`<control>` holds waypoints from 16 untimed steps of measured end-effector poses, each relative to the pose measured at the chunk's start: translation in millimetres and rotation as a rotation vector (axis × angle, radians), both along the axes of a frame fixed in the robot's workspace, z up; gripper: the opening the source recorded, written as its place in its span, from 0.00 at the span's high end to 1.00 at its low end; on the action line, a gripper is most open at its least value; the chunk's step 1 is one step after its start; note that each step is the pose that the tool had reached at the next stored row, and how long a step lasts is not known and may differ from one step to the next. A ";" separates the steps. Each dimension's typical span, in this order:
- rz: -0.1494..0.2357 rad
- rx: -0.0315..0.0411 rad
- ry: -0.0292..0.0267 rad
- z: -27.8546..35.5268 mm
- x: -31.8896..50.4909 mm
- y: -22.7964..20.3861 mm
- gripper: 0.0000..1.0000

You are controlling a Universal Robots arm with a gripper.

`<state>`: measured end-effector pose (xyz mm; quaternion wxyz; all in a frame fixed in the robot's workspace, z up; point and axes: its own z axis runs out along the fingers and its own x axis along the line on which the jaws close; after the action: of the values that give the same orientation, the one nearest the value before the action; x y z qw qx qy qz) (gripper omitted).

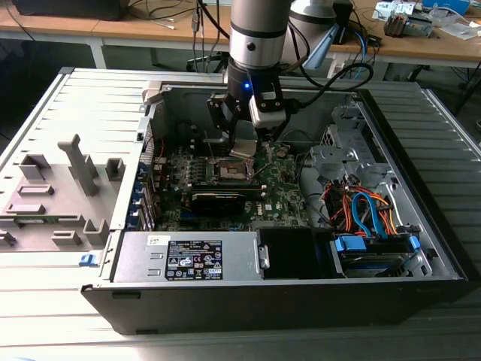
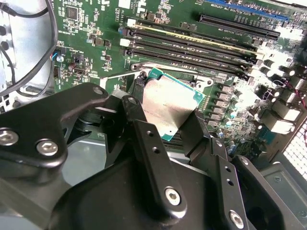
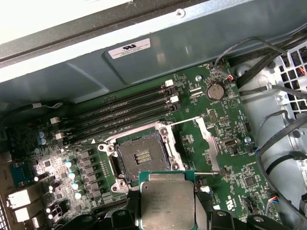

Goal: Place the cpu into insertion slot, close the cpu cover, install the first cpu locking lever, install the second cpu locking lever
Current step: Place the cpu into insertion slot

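One of four steps underway: gripper [image 2: 167, 115] pinches the chip [image 1: 243, 149] at the socket's [image 1: 229, 170] one o'clock, exterior view; seating needs squaring up.

The setting is recognised as a robotics or electronics lab. An opened computer case [image 1: 301, 301] is laid on a ribbed grey metal surface [image 1: 45, 316], its green circuit board [image 1: 289, 199] exposed, with grey holding fixtures [image 1: 75, 169] set beside it. Behind, wooden benches [image 1: 60, 34] are strewn with cables [image 1: 197, 37] and loose hardware [image 1: 406, 24], and the cpu [image 2: 169, 103] is clamped in the gripper [image 2: 165, 115] of a robot arm [image 1: 259, 37].
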<state>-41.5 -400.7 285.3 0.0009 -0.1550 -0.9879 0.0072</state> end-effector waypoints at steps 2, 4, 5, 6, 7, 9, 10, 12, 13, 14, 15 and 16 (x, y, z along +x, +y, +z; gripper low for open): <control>-0.002 -0.0002 0.0000 0.0 0.0 0.0 0.45; -0.005 -0.0004 0.0000 -0.1 0.0 0.0 0.45; -0.006 -0.0006 -0.0001 -0.1 0.0 0.0 0.45; -0.007 -0.0007 0.0000 -0.2 0.0 0.0 0.45; -0.008 -0.0008 -0.0001 -0.2 0.0 0.0 0.45; -0.011 -0.0010 -0.0001 -0.2 0.0 0.0 0.45; -0.012 -0.0012 0.0000 -0.2 0.0 0.0 0.45; -0.015 -0.0015 0.0000 -0.3 0.0 0.0 0.45; -0.016 -0.0016 0.0000 -0.3 0.0 0.0 0.45; -0.017 -0.0016 -0.0001 -0.3 0.0 0.0 0.45; -0.019 -0.0017 0.0000 -0.4 0.0 0.0 0.45; -0.021 -0.0019 -0.0001 -0.5 0.0 0.0 0.45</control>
<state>-41.5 -400.7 284.8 0.0008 -0.1656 -0.9862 0.0081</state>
